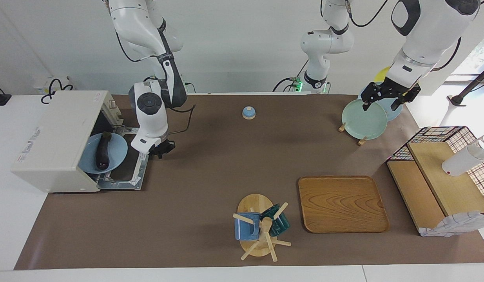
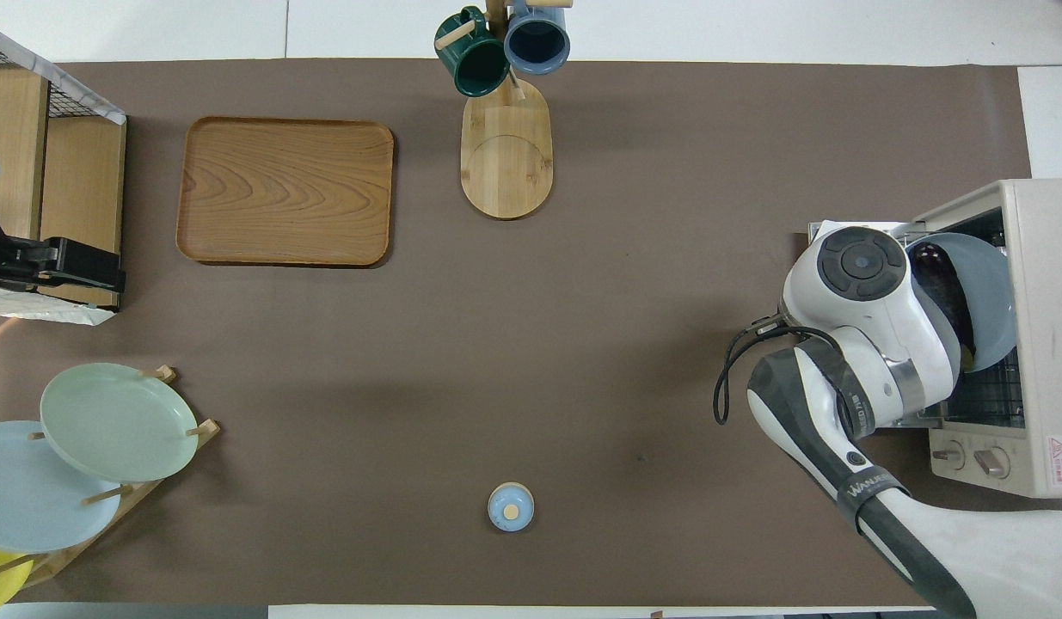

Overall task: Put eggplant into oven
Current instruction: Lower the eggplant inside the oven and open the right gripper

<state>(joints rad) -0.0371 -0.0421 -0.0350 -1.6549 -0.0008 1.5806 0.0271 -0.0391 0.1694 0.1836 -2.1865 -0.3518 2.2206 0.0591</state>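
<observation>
- Slender glossy dark purple eggplant (image 1: 102,150) lies on round pale-blue plate (image 1: 117,156), plate half inside boxy cream-white toaster oven (image 1: 55,141), door (image 1: 126,172) down.
- Right claw (image 1: 162,148) pressed together, empty, beside door edge.
- Left claw (image 1: 386,100) spread, waiting high by wooden shelf's edge.
- Likely left: push plate in, close door.

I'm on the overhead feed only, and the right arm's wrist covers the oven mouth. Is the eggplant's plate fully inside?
Observer: No. The blue plate carrying the eggplant juts out of the oven, over its lowered door.
Operator: Where's my right gripper?
Observer: The right gripper is shut and holds nothing. It is low beside the door's outer edge.
Operator: And the left?
Observer: The left gripper waits open high by the wooden shelf's edge.
</observation>
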